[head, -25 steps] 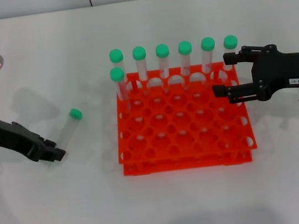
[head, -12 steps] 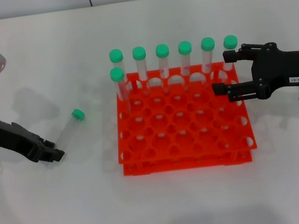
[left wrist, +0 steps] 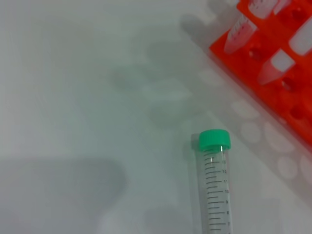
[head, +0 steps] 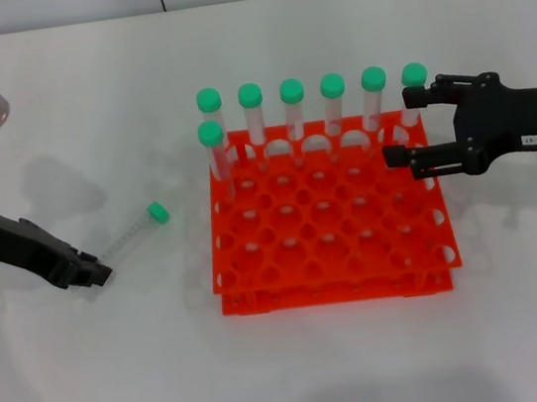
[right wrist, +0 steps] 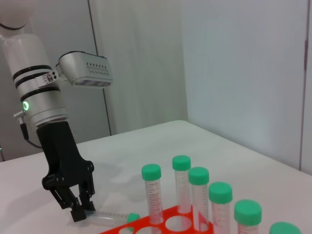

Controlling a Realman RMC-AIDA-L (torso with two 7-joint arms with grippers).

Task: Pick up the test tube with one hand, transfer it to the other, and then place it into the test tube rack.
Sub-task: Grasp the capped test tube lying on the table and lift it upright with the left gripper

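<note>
Head view: test tube [head: 134, 237] flat on counter [head: 124, 381], long axis diagonal, green cap toward orange rack [head: 329, 242], base at left tool [head: 94, 275]; grip there unclear. Right tool [head: 400, 127] spread, over rack's right edge beside seven upright tubes [head: 293, 107].
Left wrist: tube [left wrist: 214, 185] lying, cap pointing away, rack corner [left wrist: 273, 63] near.
Right wrist: left tool [right wrist: 80, 209] at tube's base [right wrist: 109, 217].
</note>
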